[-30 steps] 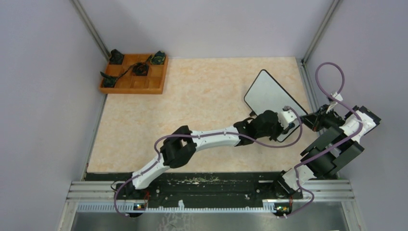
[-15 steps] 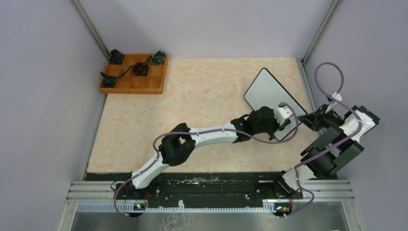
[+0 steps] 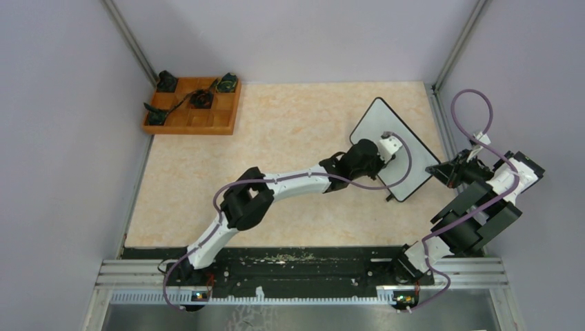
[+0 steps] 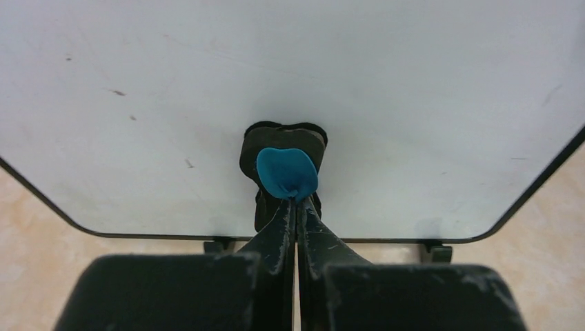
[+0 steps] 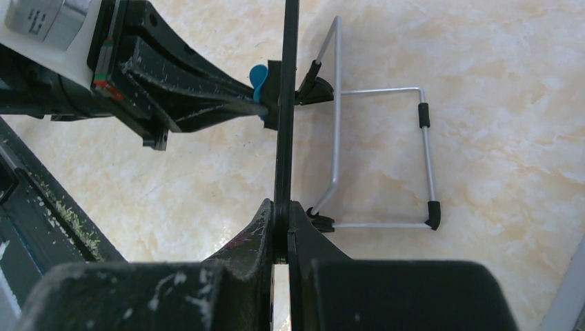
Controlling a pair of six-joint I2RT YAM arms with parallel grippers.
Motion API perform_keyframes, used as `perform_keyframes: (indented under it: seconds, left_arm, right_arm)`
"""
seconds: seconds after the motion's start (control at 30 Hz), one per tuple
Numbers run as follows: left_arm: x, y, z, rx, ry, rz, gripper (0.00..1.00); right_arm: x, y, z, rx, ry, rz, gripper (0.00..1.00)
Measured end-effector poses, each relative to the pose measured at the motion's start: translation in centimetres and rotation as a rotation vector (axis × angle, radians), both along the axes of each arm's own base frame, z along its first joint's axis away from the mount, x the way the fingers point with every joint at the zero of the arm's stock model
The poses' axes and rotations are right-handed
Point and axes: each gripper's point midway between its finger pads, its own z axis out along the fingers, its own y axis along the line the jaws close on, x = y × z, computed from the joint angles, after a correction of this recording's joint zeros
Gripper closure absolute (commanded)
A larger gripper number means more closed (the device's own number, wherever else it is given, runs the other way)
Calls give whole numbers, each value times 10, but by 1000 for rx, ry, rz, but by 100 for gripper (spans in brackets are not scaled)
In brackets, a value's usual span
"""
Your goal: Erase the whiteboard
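You have two grippers in view: the left gripper [image 4: 296, 205] and the right gripper [image 5: 281, 207]. There is one whiteboard [image 3: 378, 121], one wire stand [image 5: 422, 116] and one blue-backed eraser [image 4: 286, 172]. At the far left, one wooden tray [image 3: 186, 129] holds four small dark objects [image 3: 201, 98].

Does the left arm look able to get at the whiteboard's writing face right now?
Likely yes. The left hand presses its eraser against the whiteboard, with nothing between them. The right hand only pinches the board's edge, so the face stays free.
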Motion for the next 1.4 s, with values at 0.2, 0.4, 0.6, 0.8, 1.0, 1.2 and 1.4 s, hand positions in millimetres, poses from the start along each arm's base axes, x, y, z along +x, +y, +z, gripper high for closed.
perform_keyframes:
  seconds: [0.2, 0.4, 0.6, 0.8, 1.0, 1.2, 1.4]
  left_arm:
    - [17, 17, 1, 27, -25, 54, 100]
    - [21, 33, 28, 14, -39, 80, 100]
    - [19, 50, 88, -38, -63, 99, 100]
    - [21, 74, 120, -60, -42, 139, 100]
    - [48, 118, 91, 12, 11, 241, 100]
    - [68, 161, 44, 127, 47, 355, 100]
    - [71, 182, 18, 193, 68, 406, 100]
  right_arm:
    - [0, 0, 0, 0, 0, 1, 100]
    - [0, 0, 0, 0, 0, 1, 100]
    - [0, 0, 0, 0, 0, 1, 100]
    - [0, 0, 0, 1, 1, 0, 100]
    - [0, 0, 0, 3, 6, -2, 100]
    - [0, 0, 0, 4, 11, -4, 100]
    - [-1, -1, 0, 1, 23, -6, 100]
